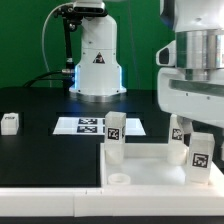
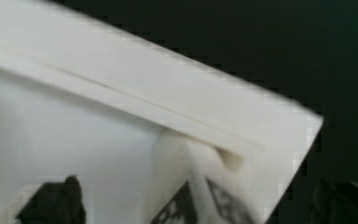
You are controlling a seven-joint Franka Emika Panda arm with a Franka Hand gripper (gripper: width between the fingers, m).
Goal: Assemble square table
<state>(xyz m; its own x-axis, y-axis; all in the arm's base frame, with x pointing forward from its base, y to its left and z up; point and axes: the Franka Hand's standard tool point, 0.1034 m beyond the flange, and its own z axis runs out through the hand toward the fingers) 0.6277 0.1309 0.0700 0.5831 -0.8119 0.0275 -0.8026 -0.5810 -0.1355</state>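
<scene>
The white square tabletop (image 1: 150,172) lies at the front of the black table, rim up. A tagged white leg (image 1: 115,136) stands at its far corner on the exterior view's left. A second leg (image 1: 180,132) stands at the far corner on the right, partly behind the gripper. A third leg (image 1: 200,158) stands at the near right corner, right by my gripper (image 1: 198,138). In the blurred wrist view, the leg (image 2: 202,185) rises between the jaws over the tabletop corner (image 2: 140,90). One dark finger (image 2: 51,200) stands apart from the leg; the other is lost against the dark table. The gripper (image 2: 185,215) looks open.
A loose tagged leg (image 1: 10,122) lies on the table at the exterior view's far left. The marker board (image 1: 88,125) lies behind the tabletop. The robot base (image 1: 95,60) stands at the back. An open hole (image 1: 118,180) shows in the tabletop's near left corner.
</scene>
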